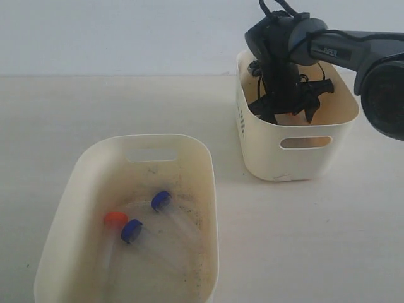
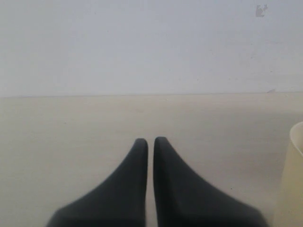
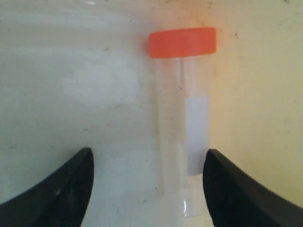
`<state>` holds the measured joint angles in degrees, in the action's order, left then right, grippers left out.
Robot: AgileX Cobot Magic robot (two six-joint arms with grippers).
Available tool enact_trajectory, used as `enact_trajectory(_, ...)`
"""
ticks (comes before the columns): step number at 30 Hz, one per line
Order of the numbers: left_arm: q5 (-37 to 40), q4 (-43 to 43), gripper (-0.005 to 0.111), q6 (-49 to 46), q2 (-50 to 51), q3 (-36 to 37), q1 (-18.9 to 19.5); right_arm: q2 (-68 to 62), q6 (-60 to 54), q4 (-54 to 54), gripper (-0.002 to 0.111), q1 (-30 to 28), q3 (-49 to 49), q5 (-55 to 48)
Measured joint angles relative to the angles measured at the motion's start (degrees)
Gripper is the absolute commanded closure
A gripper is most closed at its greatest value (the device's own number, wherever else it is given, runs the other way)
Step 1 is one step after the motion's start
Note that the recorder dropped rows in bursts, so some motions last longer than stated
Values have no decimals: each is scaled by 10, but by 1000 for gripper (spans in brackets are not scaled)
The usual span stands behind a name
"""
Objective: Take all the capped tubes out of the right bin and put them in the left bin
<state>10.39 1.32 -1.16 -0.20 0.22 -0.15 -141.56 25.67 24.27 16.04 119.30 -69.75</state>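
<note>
Orange-capped tube lies on the floor of the right bin between the wide-apart jaws of my right gripper; light, stiff and slick, I judge, so I would pinch its mid-barrel.

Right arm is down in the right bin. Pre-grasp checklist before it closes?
1. Right gripper open: ok, fingers wide apart.
2. Orange-capped tube between the fingers: ok, though it lies closer to one finger than the other.
3. Cap on the tube: ok.
4. Fingers low enough in the right bin to close on the tube: cannot tell.
5. Left gripper out of the way: ok, shut over the bare table.
6. Room to drop in the left bin: ok, free floor beside the three tubes lying there.
</note>
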Motion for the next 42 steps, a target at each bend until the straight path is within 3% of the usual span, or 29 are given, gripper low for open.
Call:
enact_trajectory(21, 0, 0, 103, 0, 0, 0, 0, -1, -12, 52, 45, 2, 4, 1)
enact_trajectory(27, 0, 0, 103, 0, 0, 0, 0, -6, -12, 60, 60, -9, 4, 1)
enact_trajectory(35, 0, 0, 103, 0, 0, 0, 0, -9, -12, 60, 64, -13, 4, 0)
enact_trajectory(42, 0, 0, 103, 0, 0, 0, 0, -7, -28, 70, 108, -13, 4, -7)
